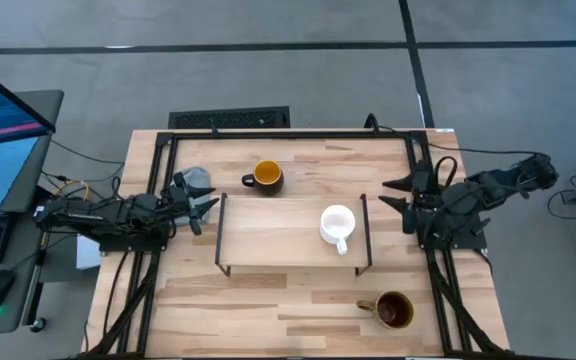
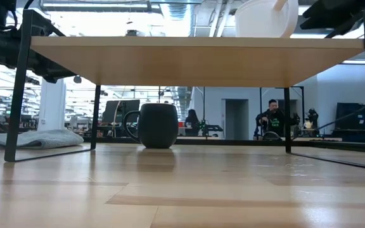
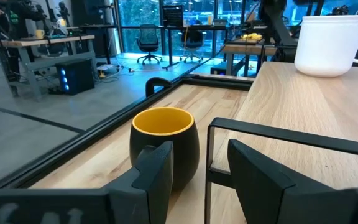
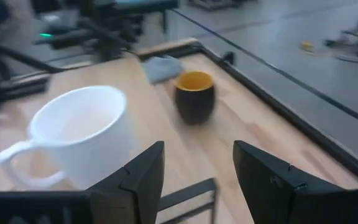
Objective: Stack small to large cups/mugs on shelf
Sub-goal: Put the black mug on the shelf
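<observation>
1. Right now, nearest to you at the table's front edge, the olive-brown mug [image 1: 395, 310] stands upright on the bare tabletop [image 1: 268, 300], toward the right side, its handle pointing left — well apart from both arms.
2. Next back, the shelf [image 1: 278, 235] sits mid-table on its thin black legs. You have the white mug [image 1: 337, 225] upright on its right half, handle toward the front; the left half of the board is bare.
3. Your left gripper [image 1: 206, 207] hangs just off the shelf's left end, fingers [image 3: 157, 174] part open with nothing between them.
4. Your right gripper [image 1: 396, 195] waits just off the shelf's right end, fingers [image 4: 138, 174] part open and holding nothing, pointed at the white mug but not touching it.
5. Farther back, behind the shelf's left part, the dark mug [image 1: 266, 177] with the yellow inside stands upright on the tabletop, handle pointing left.
6. A grey cloth [image 1: 194, 180] lies at the back left, near the left gripper.
</observation>
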Robot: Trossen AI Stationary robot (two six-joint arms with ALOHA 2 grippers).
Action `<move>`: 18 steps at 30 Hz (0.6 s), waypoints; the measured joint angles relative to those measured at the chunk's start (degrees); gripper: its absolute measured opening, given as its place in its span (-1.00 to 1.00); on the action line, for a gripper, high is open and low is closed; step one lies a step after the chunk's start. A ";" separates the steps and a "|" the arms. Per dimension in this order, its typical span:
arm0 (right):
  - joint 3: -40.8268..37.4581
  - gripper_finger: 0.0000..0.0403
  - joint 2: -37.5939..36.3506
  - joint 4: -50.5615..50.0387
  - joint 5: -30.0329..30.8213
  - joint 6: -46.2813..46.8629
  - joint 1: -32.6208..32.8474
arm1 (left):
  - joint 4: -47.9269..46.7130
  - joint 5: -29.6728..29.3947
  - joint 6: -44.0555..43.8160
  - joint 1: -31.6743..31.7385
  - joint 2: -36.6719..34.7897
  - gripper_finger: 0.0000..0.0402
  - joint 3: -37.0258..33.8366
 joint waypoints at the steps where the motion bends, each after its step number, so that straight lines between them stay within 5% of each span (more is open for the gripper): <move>1: -2.07 0.06 -1.58 2.42 -0.79 -1.36 0.00 | 0.00 0.00 -0.17 0.00 0.00 -0.27 0.00; 8: -13.33 0.06 -11.05 17.00 -4.65 -10.47 -0.02 | 0.00 -0.04 0.61 -0.02 -0.02 -0.27 0.00; 18: -19.17 0.06 -20.85 19.73 -5.08 -17.08 -2.74 | 0.00 -0.07 -2.45 0.00 0.00 -0.27 0.00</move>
